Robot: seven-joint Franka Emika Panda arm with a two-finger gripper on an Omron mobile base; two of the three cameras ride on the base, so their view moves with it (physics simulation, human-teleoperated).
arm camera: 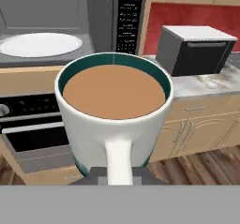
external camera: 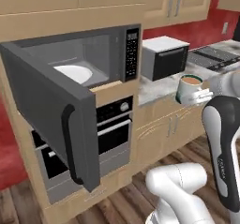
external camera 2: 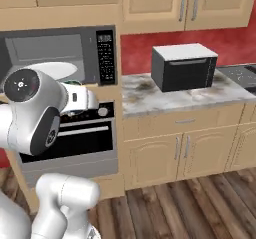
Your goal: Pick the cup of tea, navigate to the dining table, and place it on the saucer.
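The cup of tea [arm camera: 115,120] is a white mug with a teal lower band, full of light brown tea. It hangs upright in the air in front of the open microwave, and its handle points toward the hand. My gripper [arm camera: 117,175] is shut on that handle. From the left base view the cup of tea [external camera: 189,88] floats by the counter's front edge, with the gripper [external camera: 200,96] just right of it. The dining table and the saucer are out of view.
The microwave door [external camera: 51,110] stands swung wide open to the left, and a large white plate [external camera: 72,73] lies inside. An oven [external camera: 112,129] sits below it. A black-fronted box appliance [external camera: 164,56] stands on the marble counter [external camera 2: 150,95]. A stovetop [external camera: 215,56] is further right.
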